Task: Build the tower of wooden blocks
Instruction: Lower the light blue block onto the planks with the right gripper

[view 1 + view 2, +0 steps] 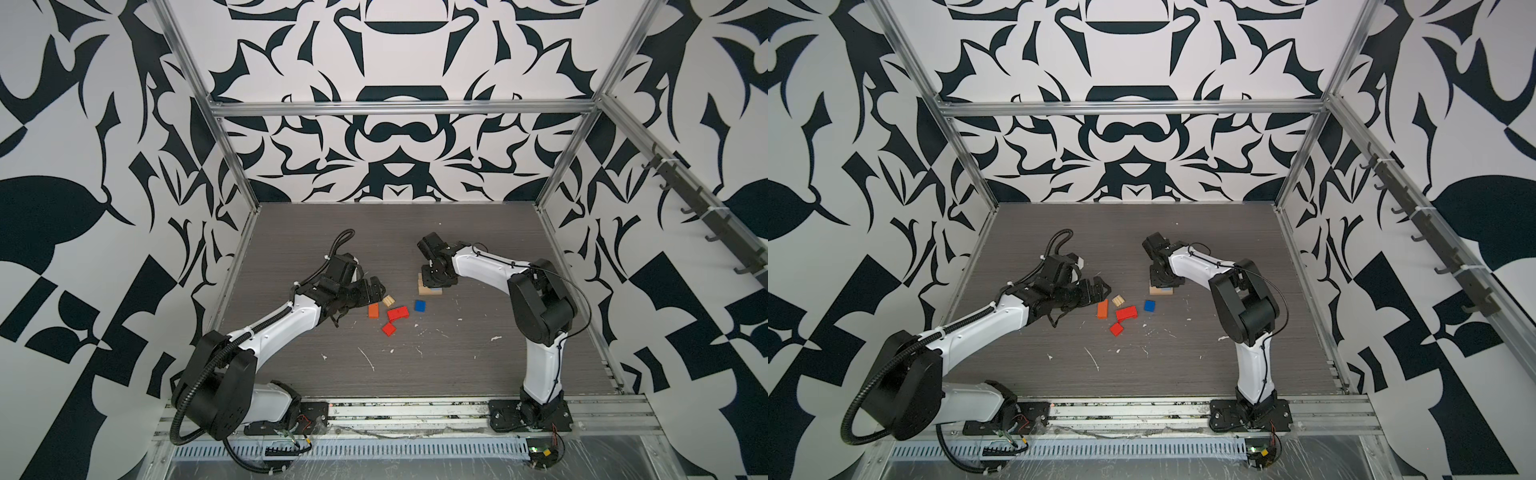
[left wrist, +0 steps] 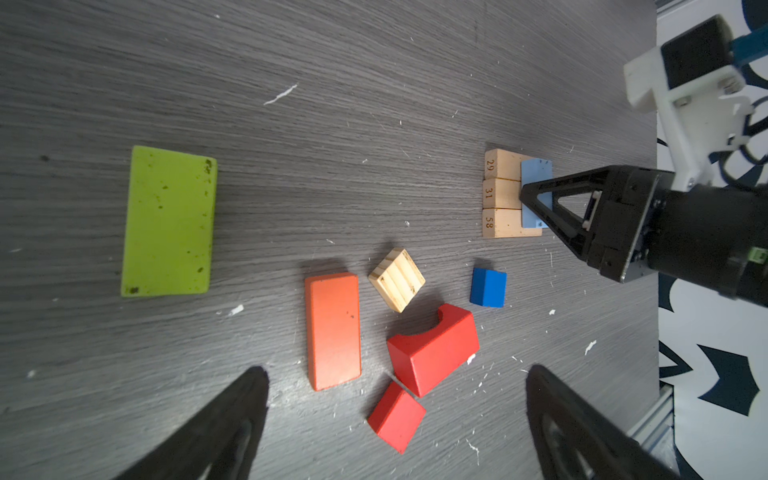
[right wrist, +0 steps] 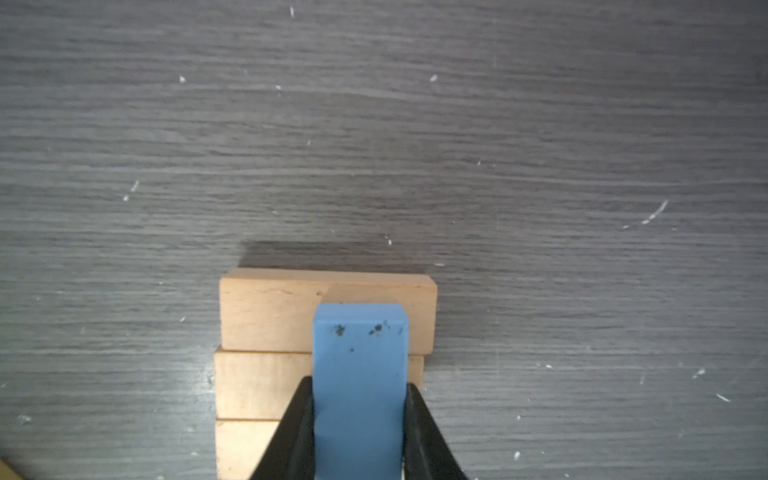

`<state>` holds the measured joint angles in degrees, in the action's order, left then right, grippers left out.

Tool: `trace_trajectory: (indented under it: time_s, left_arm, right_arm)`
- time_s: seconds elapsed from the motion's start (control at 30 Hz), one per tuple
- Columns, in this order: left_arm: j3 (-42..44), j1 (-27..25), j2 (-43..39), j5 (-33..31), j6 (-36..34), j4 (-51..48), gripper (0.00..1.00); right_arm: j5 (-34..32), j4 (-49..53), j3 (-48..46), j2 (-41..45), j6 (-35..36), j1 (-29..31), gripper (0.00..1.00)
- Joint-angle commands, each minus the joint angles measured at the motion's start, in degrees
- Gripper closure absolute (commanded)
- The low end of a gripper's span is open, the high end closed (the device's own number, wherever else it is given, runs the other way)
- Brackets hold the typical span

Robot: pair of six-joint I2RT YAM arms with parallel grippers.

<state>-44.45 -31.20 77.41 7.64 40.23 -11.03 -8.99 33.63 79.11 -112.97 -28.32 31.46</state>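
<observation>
Two robot arms work over a grey wood-grain surface (image 2: pixel 374 104) strewn with small painted blocks. The right jaws are clenched on the long sides of a light blue block (image 3: pixel 359 374), which sticks out ahead of their tips. Directly under those jaws sits the wood block tower (image 2: pixel 505 195), at this stage only a base of three tan blocks (image 3: pixel 266 311) laid side by side. The blue block lies crosswise over them; whether it already rests on them or hangs just above cannot be told. The left jaws are spread wide and hold nothing. Just ahead of them, in the gap between their tips, lie an orange block (image 2: pixel 332 330), a red arch block (image 2: pixel 434 349) and a red cube (image 2: pixel 397 415). A striped tan cube (image 2: pixel 397 279) and a dark blue cube (image 2: pixel 488 287) lie a little further out. A lime green block (image 2: pixel 168 220) lies well apart, off to one side. The step in hand looks like laying the second layer. The next move likely calls for seating the blue block flat, then releasing it and lifting straight up without nudging the base.
</observation>
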Motion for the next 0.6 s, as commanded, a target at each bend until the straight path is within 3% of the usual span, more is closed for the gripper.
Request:
trace_trajectory:
  time_s: [0.0, 0.57]
  left_arm:
    - [0.01, -0.26, -1.12, -0.67, -0.33, -1.28, 0.01]
    - [0.01, -0.26, -1.34, -0.74, -0.41, -1.52, 0.01]
  right_arm:
    - [-1.02, 0.7, 1.75, 0.72, -0.12, -0.17, 0.7]
    - [-0.89, 0.69, 2.36, 1.26, 0.26, -0.19, 0.63]
